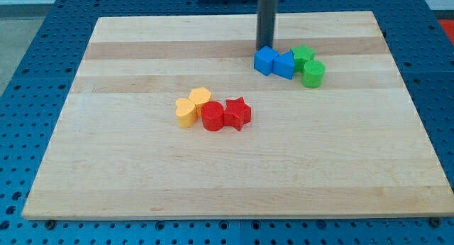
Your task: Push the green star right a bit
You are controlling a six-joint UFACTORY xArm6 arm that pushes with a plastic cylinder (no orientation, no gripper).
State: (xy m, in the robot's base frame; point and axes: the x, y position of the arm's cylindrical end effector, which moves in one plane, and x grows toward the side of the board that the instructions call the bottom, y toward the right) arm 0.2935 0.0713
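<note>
Red star (237,113) nearest; green star (303,55) right of my tip (264,46), blue blocks (274,62) between.

Green star (303,55), dark rod (267,18)

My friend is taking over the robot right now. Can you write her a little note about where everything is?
My tip sits at the top edge of the left blue block.
The green star is behind the second blue block, with the green cylinder just below it.
Nothing shows the star pushed yet.
Left to do: get my tip to the star's left side and nudge it right a bit.
</note>
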